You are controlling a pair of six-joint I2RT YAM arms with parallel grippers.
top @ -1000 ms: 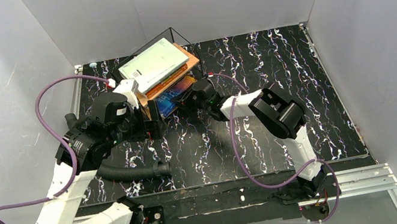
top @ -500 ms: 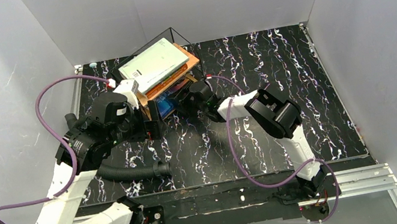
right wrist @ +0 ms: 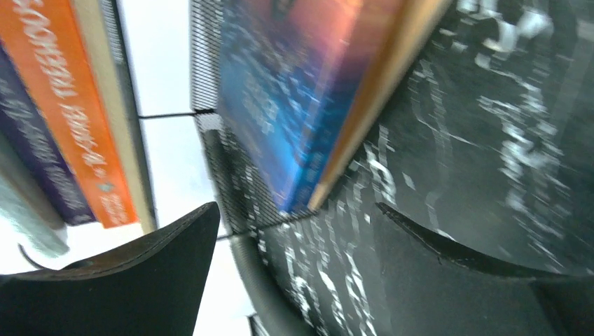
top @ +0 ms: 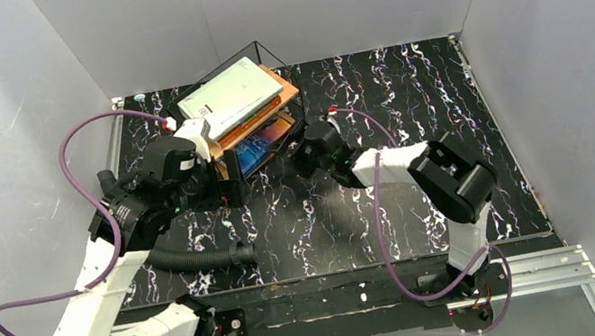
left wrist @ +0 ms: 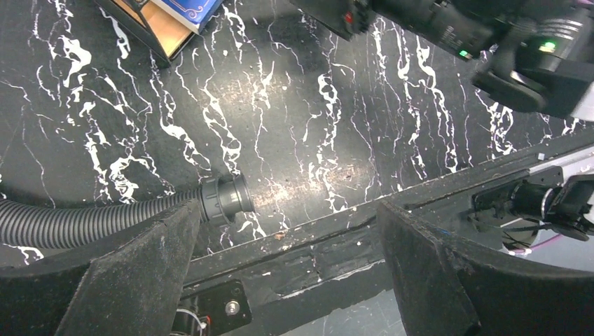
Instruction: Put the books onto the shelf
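Partly, the blue book (top: 261,148) sits hidden low in the shelf (top: 291,90).

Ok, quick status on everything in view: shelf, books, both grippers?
Shelf: upright, books on both boards.
Pale grey-green book: flat, topping the upper stack.
Orange book: in that stack, lower down.
Blue book: lying on the lower board.
Left gripper: open, empty, over the table.
Right gripper: open, empty, facing the blue book.
Corrugated hose: lying on the table.
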